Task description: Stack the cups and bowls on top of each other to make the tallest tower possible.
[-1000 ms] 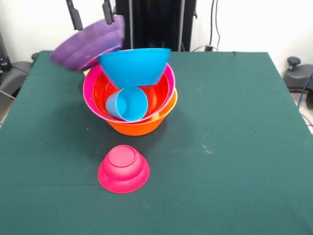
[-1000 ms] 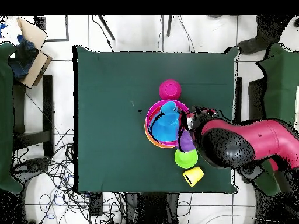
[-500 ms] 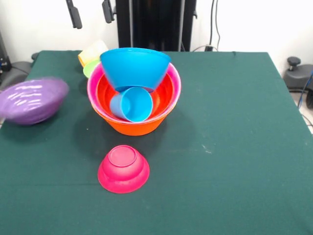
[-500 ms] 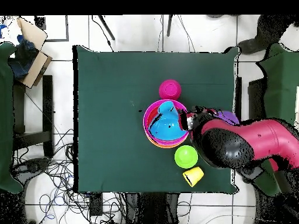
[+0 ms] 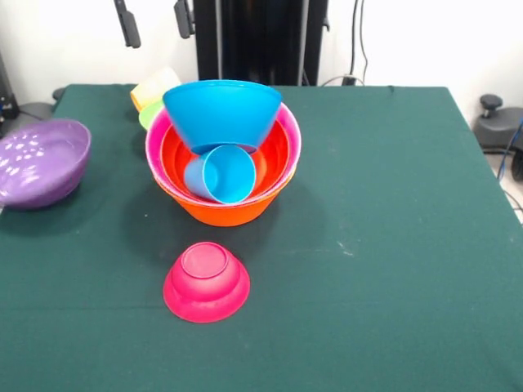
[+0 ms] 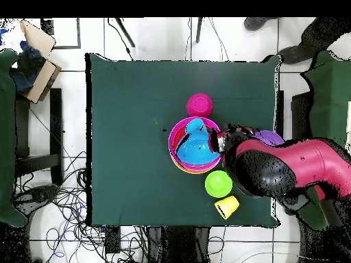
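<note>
The hand [image 5: 155, 23] is seen at the top edge of the front view, raised well above the worktop [image 5: 392, 245]; its two dark fingers [image 5: 126, 23] are spread apart and nothing is held between them. In the overhead view the hand itself is visible at the end of the red and black arm [image 6: 295, 168]. The tower [image 5: 222, 159] stands left of centre on the green worktop: the large orange bowl [image 5: 225, 211] forms the base, the large pink bowl [image 5: 288, 135] is nested in it, and the red-orange bowl [image 5: 274, 159] is nested inside that. The light blue cup [image 5: 219, 173] lies on its side within the red-orange bowl, mouth turned toward the near side. The blue bowl [image 5: 222, 110] rests tilted on top, over the cup and the far rim of the stack. The purple bowl [image 5: 41, 162] sits apart at the left edge of the worktop, tipped so that its opening faces up and to the left. The magenta bowl [image 5: 206, 281] lies upside down just near of the tower, not touching it. Behind the tower on its far left side, the green bowl [image 5: 149, 114] and the yellow-orange cup [image 5: 154, 86] are partly visible; in the overhead view they are seen standing side by side.
</note>
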Controlling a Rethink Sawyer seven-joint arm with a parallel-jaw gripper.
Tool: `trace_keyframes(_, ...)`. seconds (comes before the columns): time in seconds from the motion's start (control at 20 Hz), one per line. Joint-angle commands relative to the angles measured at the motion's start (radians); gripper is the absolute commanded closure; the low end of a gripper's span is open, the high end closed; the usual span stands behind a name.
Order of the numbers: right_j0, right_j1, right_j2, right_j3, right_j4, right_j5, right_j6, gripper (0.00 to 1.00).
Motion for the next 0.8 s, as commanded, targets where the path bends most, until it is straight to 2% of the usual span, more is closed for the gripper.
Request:
trace_keyframes(0.05,0.056,0.003,-0.015,0.011,-0.016,0.056,-0.185,0.00)
trace_keyframes(0.4,0.072,0.003,-0.023,0.008,-0.021,0.045,-0.165,0.00)
trace_keyframes(0.8,0.159,0.030,-0.082,-0.010,-0.065,-0.018,-0.074,0.00)
